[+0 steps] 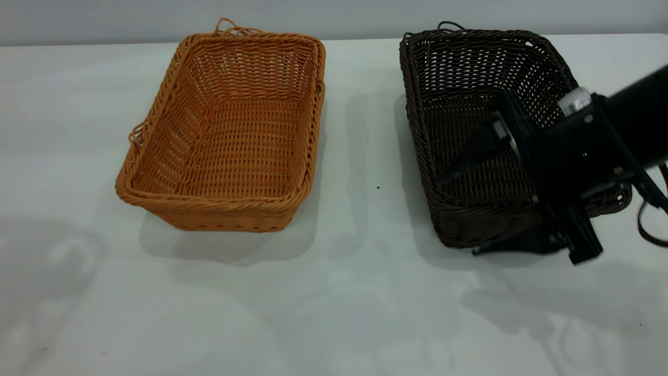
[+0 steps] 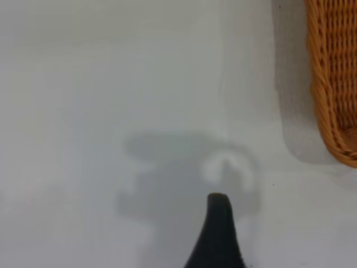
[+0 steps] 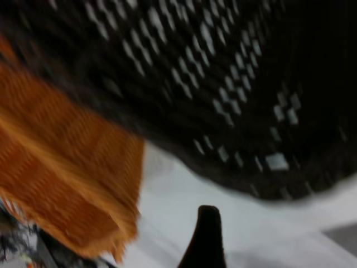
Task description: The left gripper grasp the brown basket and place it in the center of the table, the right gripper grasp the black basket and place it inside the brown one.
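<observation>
The brown basket (image 1: 224,136) stands upright on the table (image 1: 334,303), left of the middle. The black basket (image 1: 485,130) stands to its right. My right gripper (image 1: 456,216) reaches in from the right. It is open, with one jaw inside the black basket and the other outside its near wall. In the right wrist view one finger (image 3: 206,237) shows beside the black basket (image 3: 223,84), with the brown basket (image 3: 61,184) farther off. My left gripper is outside the exterior view. Its wrist view shows one finger (image 2: 218,229) over bare table, apart from a corner of the brown basket (image 2: 334,78).
A strip of bare table (image 1: 365,156) separates the two baskets. The table's far edge (image 1: 78,44) runs just behind them. A black cable loop (image 1: 649,224) hangs off the right arm near the table's right side.
</observation>
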